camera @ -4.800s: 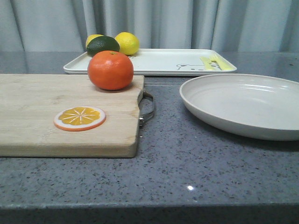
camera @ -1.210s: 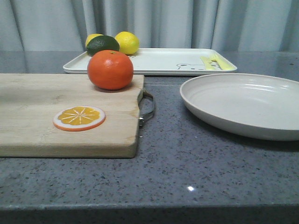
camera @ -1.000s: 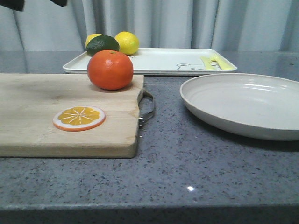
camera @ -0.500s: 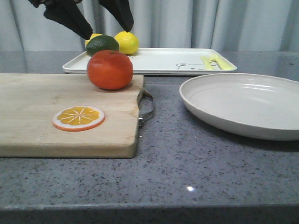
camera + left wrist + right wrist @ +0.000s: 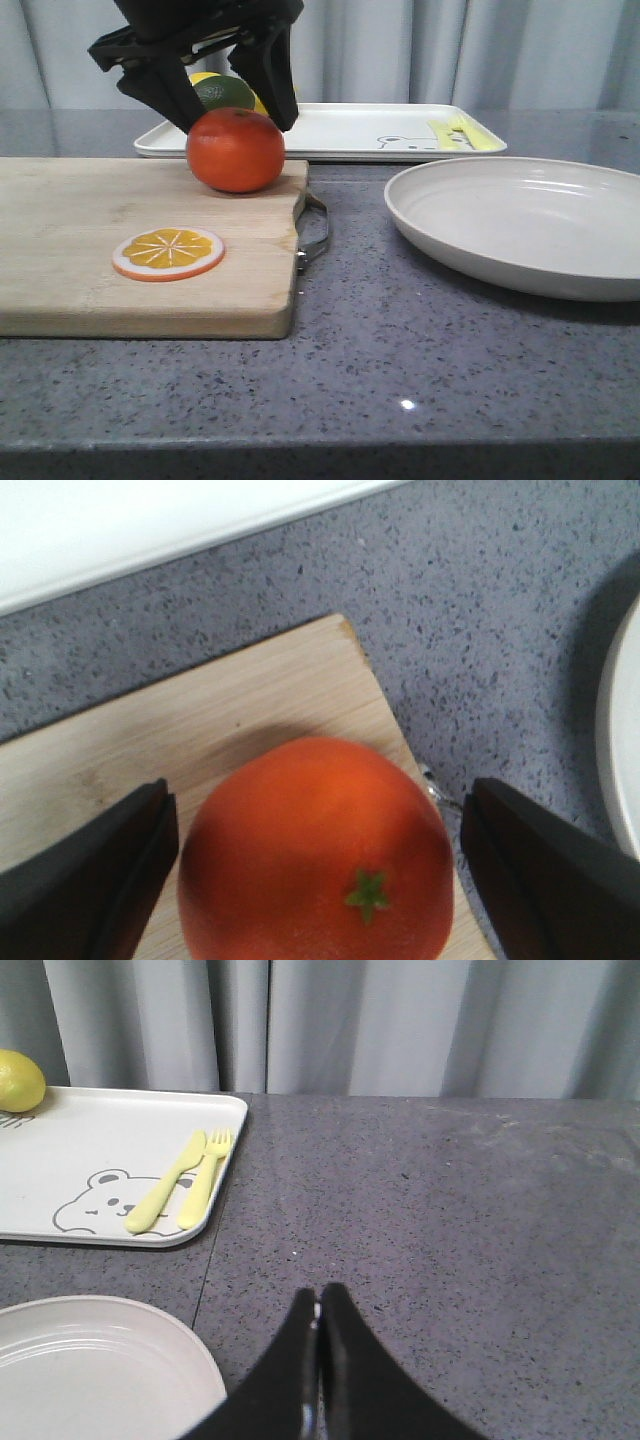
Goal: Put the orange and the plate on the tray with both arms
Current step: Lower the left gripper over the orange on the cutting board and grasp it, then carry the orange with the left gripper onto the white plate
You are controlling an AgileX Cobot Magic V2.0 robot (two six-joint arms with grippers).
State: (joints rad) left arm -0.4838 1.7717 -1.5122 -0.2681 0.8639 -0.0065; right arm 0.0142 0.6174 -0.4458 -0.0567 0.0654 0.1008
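The orange (image 5: 236,150) sits on the far right corner of a wooden cutting board. My left gripper (image 5: 235,122) is open, just above it, with one finger on each side of its top and not touching. The left wrist view shows the orange (image 5: 315,850) between the spread fingers (image 5: 90,880). The off-white plate (image 5: 520,225) lies on the counter at the right. The tray (image 5: 340,130) lies behind both. My right gripper (image 5: 320,1300) is shut and empty, above the counter beside the plate's rim (image 5: 90,1360); it is out of the front view.
The cutting board (image 5: 100,260) also holds an orange slice (image 5: 168,252) and has a metal handle (image 5: 318,230). The tray's left end holds a dark green fruit (image 5: 225,92) with lemons behind it, and its right end yellow cutlery (image 5: 455,132). A curtain hangs behind.
My left gripper has come down into the front view from the top and now straddles the orange, open. The orange, plate and tray have not moved.
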